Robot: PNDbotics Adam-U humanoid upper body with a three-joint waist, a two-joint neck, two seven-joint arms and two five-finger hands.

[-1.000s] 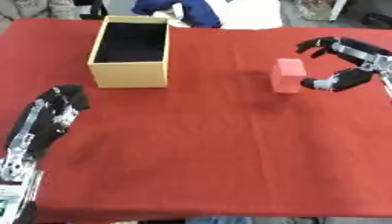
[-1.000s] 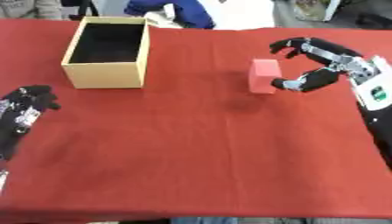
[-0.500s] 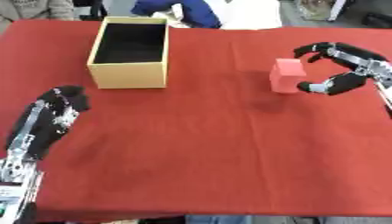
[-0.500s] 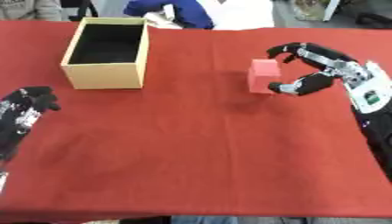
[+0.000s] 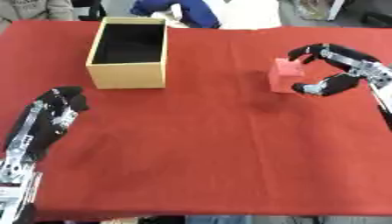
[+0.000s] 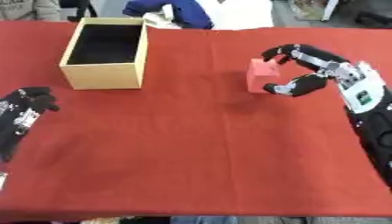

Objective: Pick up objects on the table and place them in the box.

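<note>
**Grasp on the red block being formed near the right edge**

Closure of the right robot hand (image 6: pixel 306 72) around the red block (image 6: pixel 262 75) is the step in hand. The block stands on the red table (image 5: pixel 207 144) toward its right edge, in the far half, well apart from the box (image 5: pixel 128 52), which sits open and looks empty near the far left corner. The right robot hand is seen curved about the block: fingers arch over the top far corner and the thumb is brought in towards the lower near side. The hand is still almost fully open, so the block is judged not yet to be pinched, and it still rests on the cloth.

For the step to be done well, the two contact points should be kept opposite each other across the block, so that it is not twisted out when raised. A straight lift should be made before any sideways travel, since a drag over the cloth could tip the block. The carry must then be taken across the table toward the far left, high enough to clear the box wall, and release is best made only once the block is over the opening.

The left robot hand (image 5: pixel 52 118) is rested near the left edge, fingers relaxed, holding nothing.
</note>
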